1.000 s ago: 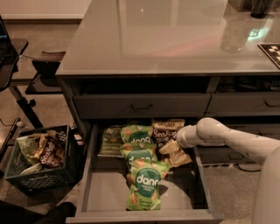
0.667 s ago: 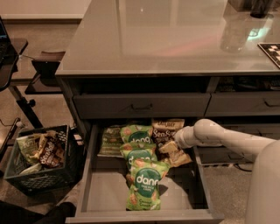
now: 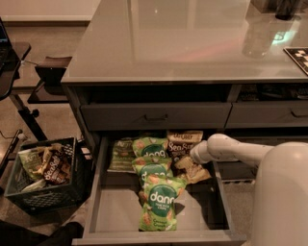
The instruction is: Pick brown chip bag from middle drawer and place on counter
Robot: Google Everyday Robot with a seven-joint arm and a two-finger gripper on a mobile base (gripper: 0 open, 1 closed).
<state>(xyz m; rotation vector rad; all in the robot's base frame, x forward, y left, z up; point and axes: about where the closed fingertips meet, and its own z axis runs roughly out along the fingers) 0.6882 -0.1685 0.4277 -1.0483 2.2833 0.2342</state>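
The brown chip bag lies at the back right of the open middle drawer, tan top toward the cabinet, white lettering on its dark middle. My white arm reaches in from the right, and my gripper sits at the bag's right edge, right against it. Its tip is hidden behind the wrist. The glossy grey counter spreads above the drawers.
Several green "dang" bags lie left of and in front of the brown bag. A closed drawer with a dark handle sits above. A black crate of snacks stands on the floor at left. Dark items stand at the counter's far right.
The arm has shifted slightly left, further into the drawer toward the brown bag. The bags have not visibly moved.
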